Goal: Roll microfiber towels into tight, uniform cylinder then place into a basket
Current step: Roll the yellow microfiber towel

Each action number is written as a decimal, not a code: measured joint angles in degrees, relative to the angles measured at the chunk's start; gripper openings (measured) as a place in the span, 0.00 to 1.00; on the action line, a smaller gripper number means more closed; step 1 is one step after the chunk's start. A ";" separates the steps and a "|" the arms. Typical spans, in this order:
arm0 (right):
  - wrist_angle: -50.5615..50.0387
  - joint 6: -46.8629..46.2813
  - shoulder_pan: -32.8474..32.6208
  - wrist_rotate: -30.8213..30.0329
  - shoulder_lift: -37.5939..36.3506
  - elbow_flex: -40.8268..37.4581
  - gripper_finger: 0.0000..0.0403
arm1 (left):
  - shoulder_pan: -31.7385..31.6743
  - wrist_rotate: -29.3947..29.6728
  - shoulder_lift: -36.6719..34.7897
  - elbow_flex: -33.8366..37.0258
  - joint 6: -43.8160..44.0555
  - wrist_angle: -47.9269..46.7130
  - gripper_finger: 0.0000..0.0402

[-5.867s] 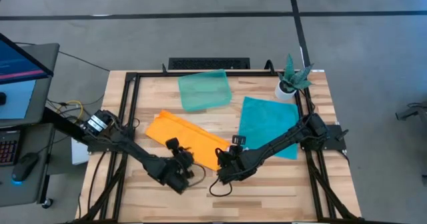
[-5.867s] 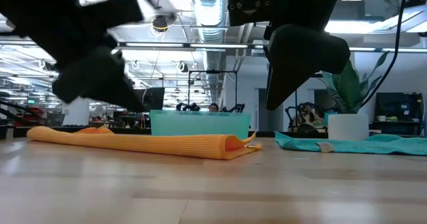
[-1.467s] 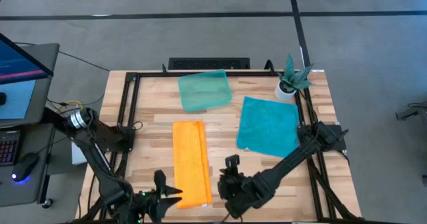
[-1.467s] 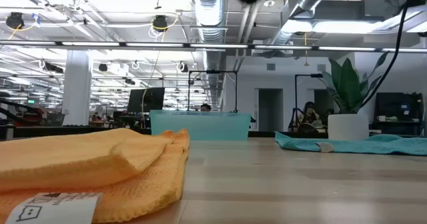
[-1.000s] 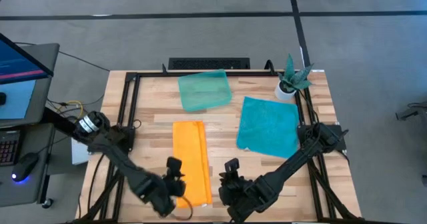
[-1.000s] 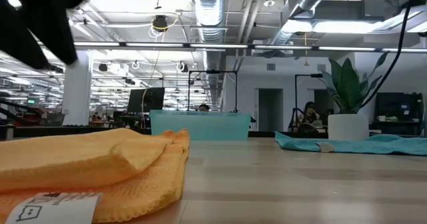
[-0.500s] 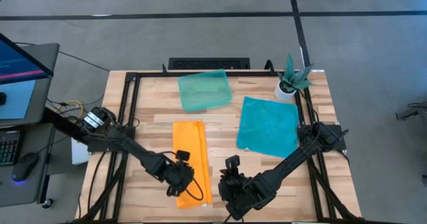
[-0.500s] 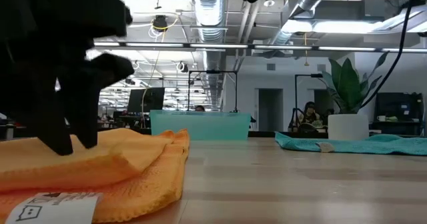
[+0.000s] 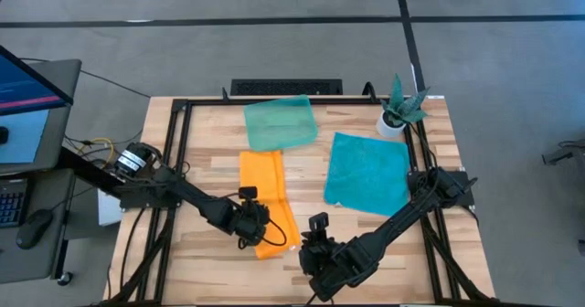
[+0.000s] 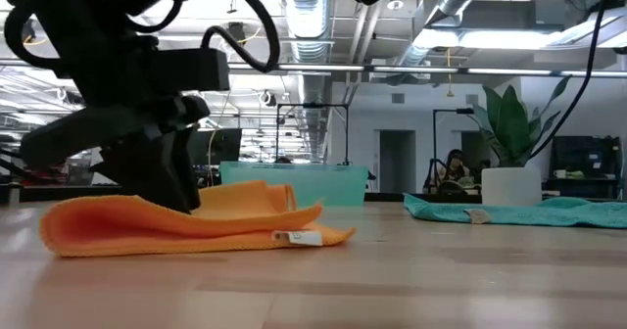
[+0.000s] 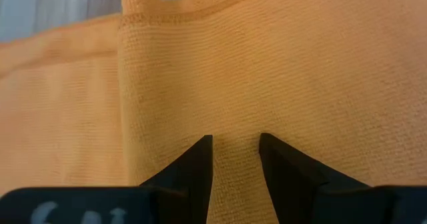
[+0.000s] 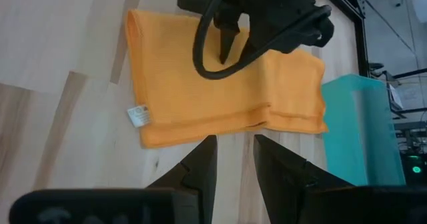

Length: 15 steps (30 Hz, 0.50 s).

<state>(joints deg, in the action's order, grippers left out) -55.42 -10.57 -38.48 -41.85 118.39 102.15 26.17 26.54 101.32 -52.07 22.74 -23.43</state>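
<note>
Rolling step: the orange towel [image 9: 265, 202] lies folded into a long strip on the tabletop [image 9: 210, 261], its far end just short of the basket [image 9: 280, 124]; no roll is formed yet.
Left pincer: the left pincer [image 9: 252, 226] is down on the near part of the orange towel; in the left wrist view its fingers [image 11: 193, 167] stand a narrow gap apart with cloth showing between them. Whether a fold is actually pinched cannot be told.
Right pincer: the right pincer [image 12: 234, 159] hovers off the towel's near end, fingers narrowly apart, holding nothing.
Blue towel: the blue towel [image 9: 367, 174] lies flat, beside the orange one but apart from it, close to the potted plant [image 9: 399, 109].
Basket: no towel is in it; it sits at the far side of the tabletop.
Technique: judged from this layout, the roll should start at the near end, where the white label [image 12: 139, 115] sits. Both pincers should catch that edge at matching points, turn it over tightly, and advance evenly so the cylinder stays uniform.
Risk: the far end shows uneven layers [image 12: 293, 114]; these may telescope if one side leads.
Hidden: the left pincer's contact with the tabletop is masked by its own body in the high and low views. The layer count is unclear.
</note>
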 joint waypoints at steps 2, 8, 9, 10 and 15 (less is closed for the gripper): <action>-0.01 0.00 0.00 0.00 0.00 0.00 0.30 | 0.47 0.49 -0.03 -0.08 -0.42 -0.21 0.30; -0.07 0.00 0.00 0.00 0.00 0.00 0.30 | 4.27 1.42 -0.14 -5.07 -0.71 -6.97 0.30; -0.05 0.00 0.00 0.01 0.00 0.00 0.30 | 5.10 1.72 -0.15 -6.22 -0.10 -8.97 0.30; -0.05 -0.01 0.00 0.01 0.00 0.00 0.30 | 5.99 2.22 -0.15 -7.40 0.75 -11.14 0.30; -0.04 -0.02 0.00 0.02 0.00 0.00 0.30 | 11.92 6.74 -0.22 -13.83 4.95 -20.10 0.30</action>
<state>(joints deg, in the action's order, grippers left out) -55.46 -10.59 -38.48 -41.82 118.39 102.15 38.09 33.28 101.10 -65.90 27.69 -43.53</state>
